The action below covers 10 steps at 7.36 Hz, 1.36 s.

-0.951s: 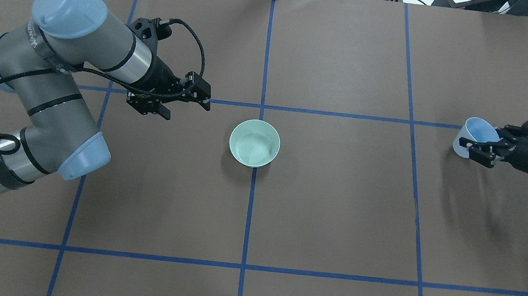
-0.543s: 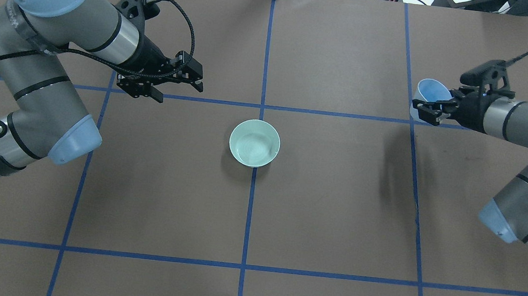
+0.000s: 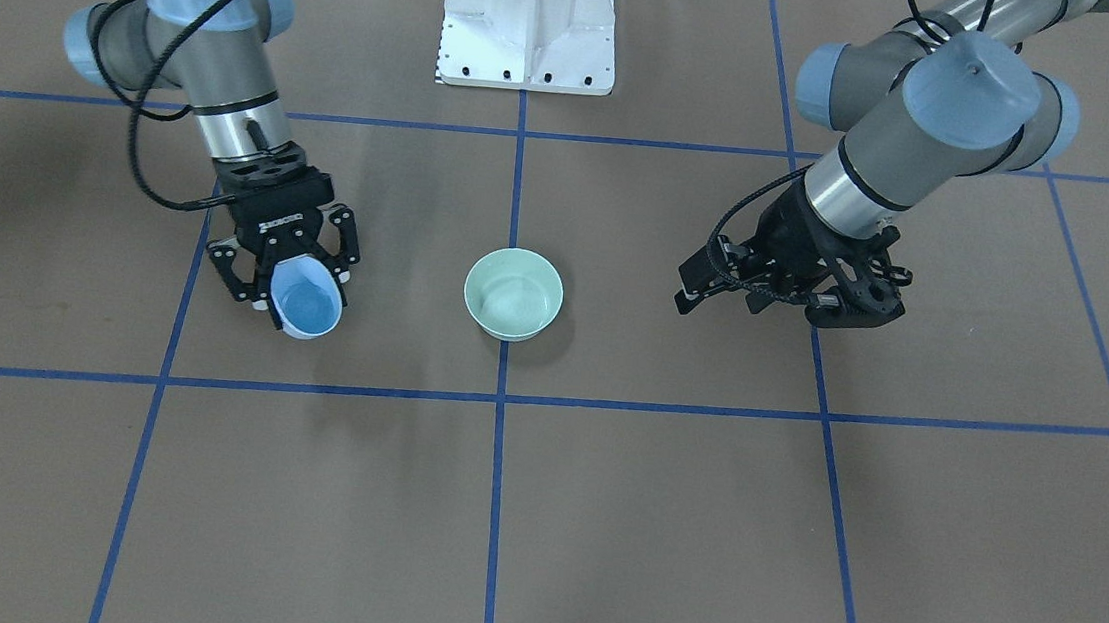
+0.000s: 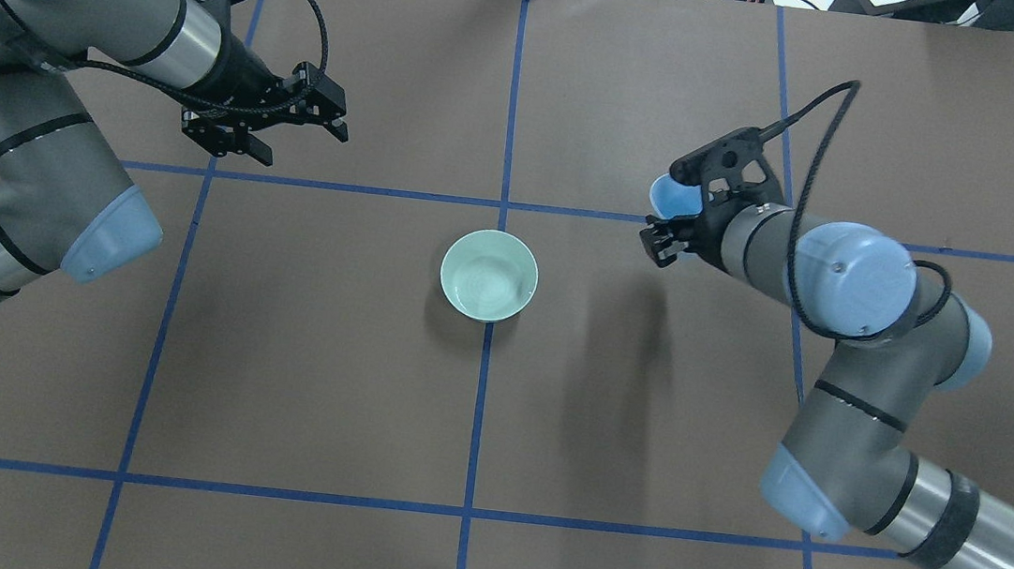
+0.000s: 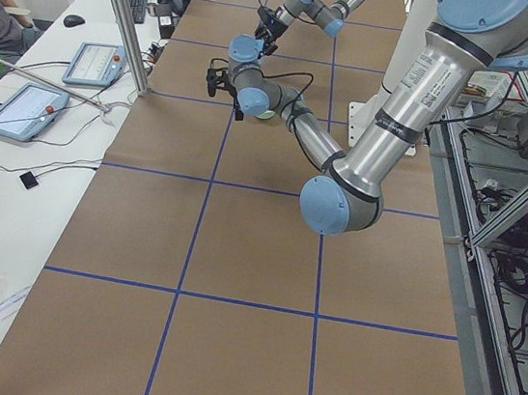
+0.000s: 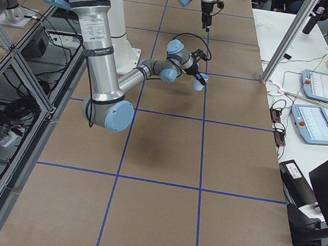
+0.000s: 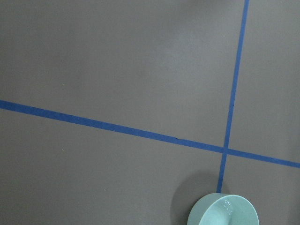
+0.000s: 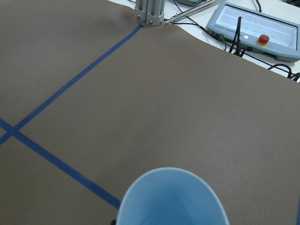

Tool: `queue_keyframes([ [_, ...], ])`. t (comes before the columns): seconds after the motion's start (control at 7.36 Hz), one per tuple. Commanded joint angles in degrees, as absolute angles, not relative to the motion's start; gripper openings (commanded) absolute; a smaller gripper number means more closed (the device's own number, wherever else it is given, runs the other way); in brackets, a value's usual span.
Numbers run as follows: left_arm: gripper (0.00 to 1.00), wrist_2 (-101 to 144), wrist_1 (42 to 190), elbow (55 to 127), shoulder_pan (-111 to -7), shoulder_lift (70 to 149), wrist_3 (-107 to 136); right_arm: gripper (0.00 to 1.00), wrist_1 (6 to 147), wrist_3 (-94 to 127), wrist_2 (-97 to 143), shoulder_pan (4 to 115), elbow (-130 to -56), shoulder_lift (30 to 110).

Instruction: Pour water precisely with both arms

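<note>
Nearest the robot, a pale green round bowl (image 4: 489, 275) sits on the brown paper surface (image 4: 318, 378), on the centre blue tape line (image 4: 515, 87), just robot-side of a crossing. Further out & well apart to the right, the right claw (image 3: 292, 274) is clamped on a light blue cup (image 3: 306, 308), mouth upward, off the surface. Furthest, on the left side, the left claw (image 4: 300, 142) hangs w/ fingers wide, nothing betw. them.
</note>
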State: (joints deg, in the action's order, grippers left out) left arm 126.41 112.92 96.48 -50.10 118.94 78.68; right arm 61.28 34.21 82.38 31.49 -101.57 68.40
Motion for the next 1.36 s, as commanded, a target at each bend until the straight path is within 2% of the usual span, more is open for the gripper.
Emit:
queue_keyframes([
  [0.0,1.0,126.4,112.8,95.4,-51.7,118.5,78.6,0.33,77.6,34.3,78.8,26.5,-103.2,60.4],
  [0.68,1.0,126.3,113.5,94.6,-51.3,118.0,78.8,0.32,97.2,27.7,71.8,22.0,-101.7,50.5],
  [1.22,1.0,126.2,113.7,93.5,-51.1,118.0,78.9,0.29,100.7,21.4,67.2,19.8,-95.8,46.6],
])
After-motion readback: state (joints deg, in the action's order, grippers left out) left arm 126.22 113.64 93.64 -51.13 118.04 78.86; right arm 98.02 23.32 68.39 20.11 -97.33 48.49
